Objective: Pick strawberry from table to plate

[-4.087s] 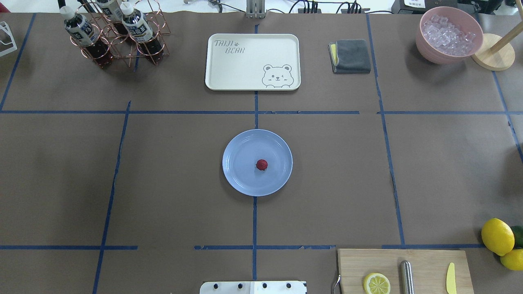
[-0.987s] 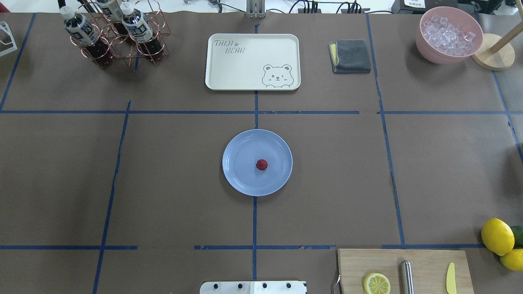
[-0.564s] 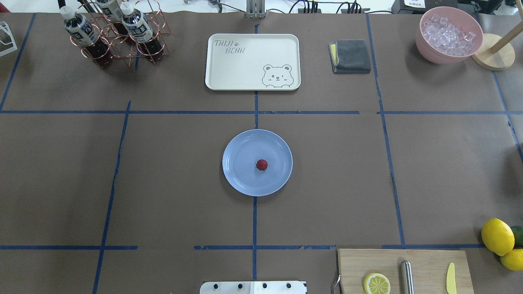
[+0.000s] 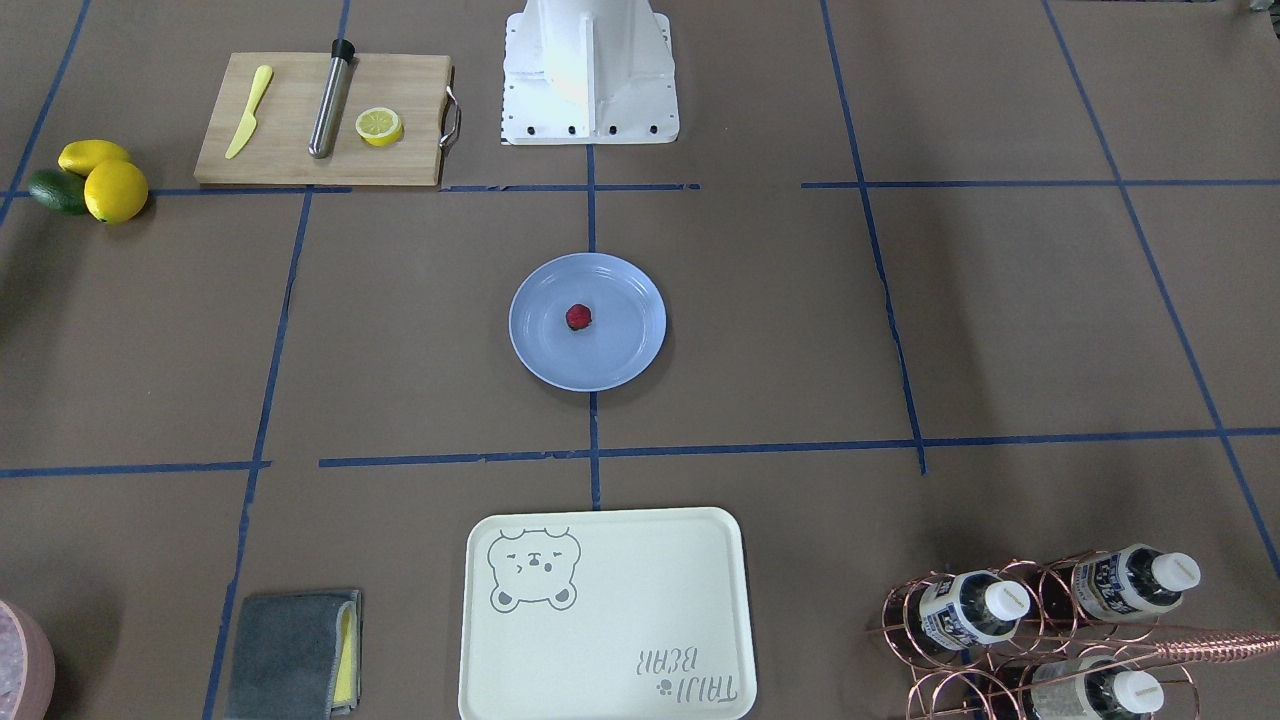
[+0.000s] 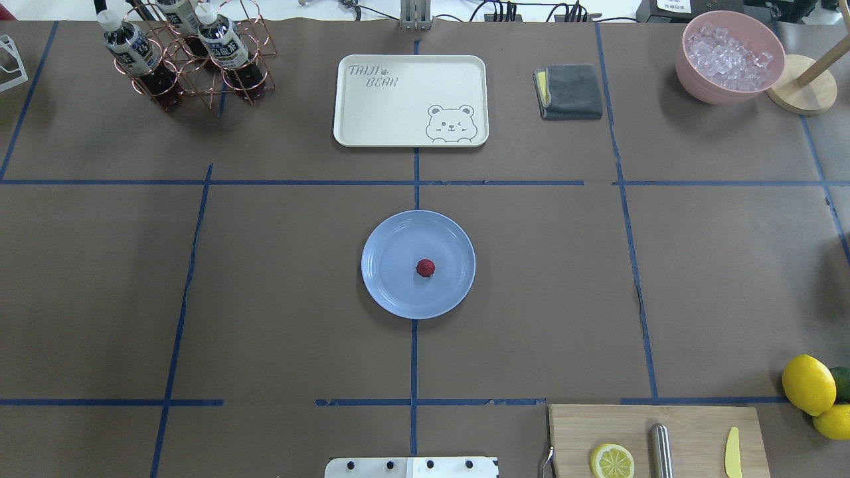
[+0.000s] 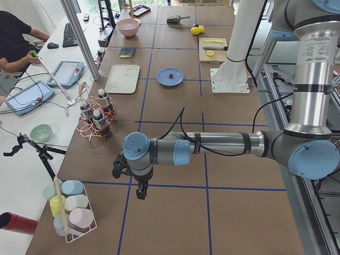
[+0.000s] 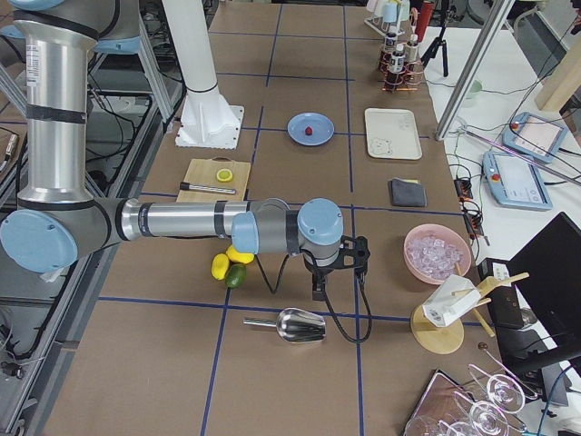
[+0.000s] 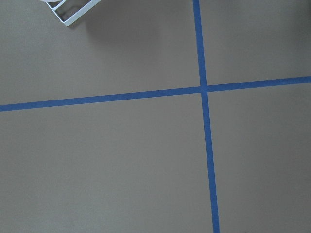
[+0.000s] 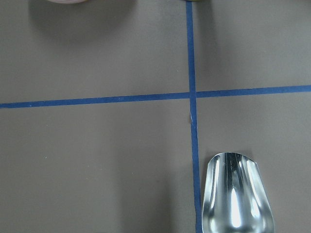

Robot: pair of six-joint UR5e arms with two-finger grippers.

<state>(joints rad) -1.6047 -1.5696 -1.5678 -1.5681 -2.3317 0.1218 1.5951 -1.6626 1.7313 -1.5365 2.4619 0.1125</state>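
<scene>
**Strawberry home on the blue plate, both arms parked wide**

And here it is in the overhead view: the strawberry, small, dark red and dimpled, sits on the plate, a hair toward 3 o'clock of the dish's middle. The plate is round, shallow and glossy pale blue, and it lies flat on the table, matte brown paper crossed by blue tape.

All round the plate the brown paper lies bare, with everything else out at the edges. At 12 o'clock, well apart, lies the cream tray, rectangular with rounded corners and a printed bear. At 10 o'clock is the copper wire bottle rack. At 1 o'clock is a folded grey cloth, and beyond it a pink bowl heaped with clear ice. At 5 o'clock, on the near edge, is the wooden cutting board with a lemon half, and two whole lemons lie just beside its far corner.

Now the arms. From the table's left end, the left gripper hangs over bare paper, far from the plate. Whether its fingers are apart or together, I cannot tell. From the right end, the right gripper hangs above the paper with a shiny steel scoop lying close by. There too, the state of its fingers cannot be told.
</scene>
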